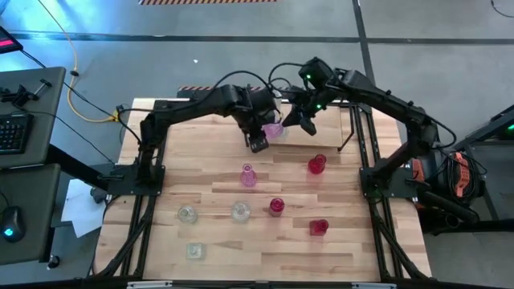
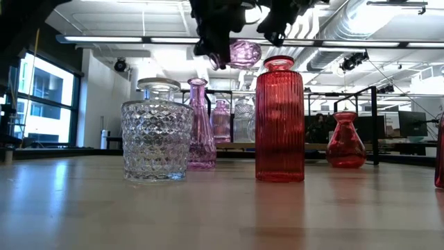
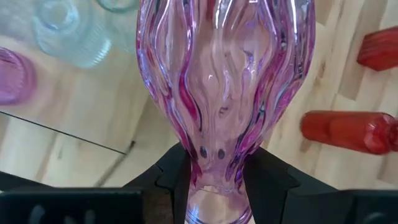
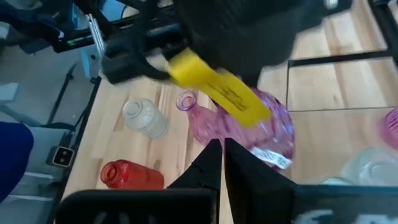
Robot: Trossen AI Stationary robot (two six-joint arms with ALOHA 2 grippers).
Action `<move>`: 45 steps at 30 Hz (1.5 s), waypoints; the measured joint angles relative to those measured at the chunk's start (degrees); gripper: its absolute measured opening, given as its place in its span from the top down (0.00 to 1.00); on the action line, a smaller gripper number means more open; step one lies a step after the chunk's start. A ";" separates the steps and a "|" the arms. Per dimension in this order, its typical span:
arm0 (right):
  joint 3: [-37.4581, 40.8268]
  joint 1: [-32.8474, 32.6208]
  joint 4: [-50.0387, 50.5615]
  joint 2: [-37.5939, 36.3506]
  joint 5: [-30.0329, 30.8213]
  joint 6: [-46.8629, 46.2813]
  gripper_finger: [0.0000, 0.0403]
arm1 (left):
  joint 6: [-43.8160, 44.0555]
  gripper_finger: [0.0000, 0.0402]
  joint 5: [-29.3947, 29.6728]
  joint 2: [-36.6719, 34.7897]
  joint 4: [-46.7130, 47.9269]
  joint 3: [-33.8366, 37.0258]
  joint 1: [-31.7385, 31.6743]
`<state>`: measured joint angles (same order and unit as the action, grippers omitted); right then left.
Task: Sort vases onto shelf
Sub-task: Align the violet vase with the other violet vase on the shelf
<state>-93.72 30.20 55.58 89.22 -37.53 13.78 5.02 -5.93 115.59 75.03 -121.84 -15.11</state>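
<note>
A pale pink ribbed vase [image 3: 224, 81] hangs in the air above the far middle of the table, with my left gripper [image 1: 259, 143] shut on it. My right gripper [image 4: 221, 146] is shut and points at the vase's body [image 4: 273, 127] from the right. The shelf [image 1: 350, 128] stands at the far right under the arms, with a pink vase [image 3: 12, 74] and a clear one [image 3: 68, 34] on a board. On the table stand a pink vase [image 1: 248, 175], red vases [image 1: 317, 164] [image 1: 276, 206] [image 1: 318, 227] and clear ones [image 1: 186, 214] [image 1: 240, 211] [image 1: 194, 251]. My left gripper pinches the pink vase's narrow neck [image 3: 214, 177] between its two fingers [image 3: 264, 183], which lie across the neck and slant steeply down. The vase is lifted clear and tilted, its bulging body reaching out past the fingertips. My right gripper stands close to the body; whether it touches cannot be told.
In the low view a clear cut-glass jar [image 2: 156, 132], a tall pink vase [image 2: 199, 125], a red ribbed cylinder [image 2: 279, 121] and a squat red vase [image 2: 345, 139] stand between the near edge and the shelf. The arms' black frames [image 1: 144, 172] flank the table.
</note>
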 joint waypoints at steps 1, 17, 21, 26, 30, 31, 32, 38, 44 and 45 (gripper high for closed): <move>1.67 0.00 -1.22 -0.78 -0.13 -0.69 1.00 | 0.56 0.72 -0.07 -0.02 0.41 0.00 0.31; 21.21 -5.01 -36.28 -8.31 3.32 -23.82 1.00 | -7.77 0.72 -2.75 -0.04 5.93 0.00 -3.90; 21.52 -6.91 -38.24 -8.31 9.65 -25.74 1.00 | -10.89 0.72 -3.14 -0.04 6.85 0.00 -5.31; 21.52 -7.19 -39.23 -7.82 13.06 -28.47 1.00 | -14.41 0.72 -5.86 -0.04 7.59 0.00 -6.32; 21.52 -8.01 -38.82 -6.44 14.70 -30.10 1.00 | -15.86 0.72 -5.77 -0.04 9.55 -0.65 -6.32; 21.52 -8.43 -39.07 -6.09 15.06 -30.36 1.00 | -16.28 0.72 -5.77 -0.04 10.39 -1.26 -6.30; 21.52 -8.82 -39.35 -5.73 15.39 -30.41 1.00 | -16.87 0.72 -5.77 -0.13 10.77 -1.85 -6.30; 21.46 -10.40 -41.72 -4.99 17.41 -31.54 1.00 | -17.69 0.72 -4.96 -0.06 11.26 -6.07 -5.76; 21.48 -10.43 -42.46 -4.88 17.66 -32.34 1.00 | -18.12 0.72 -4.06 -0.08 10.66 -6.62 -5.82; 21.48 -10.43 -42.35 -4.88 17.96 -32.45 1.00 | -18.48 0.72 -3.59 -0.08 10.62 -6.64 -5.80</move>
<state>-72.25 19.77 13.23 84.33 -19.57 -18.67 -13.46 -9.52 115.50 85.65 -128.49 -20.91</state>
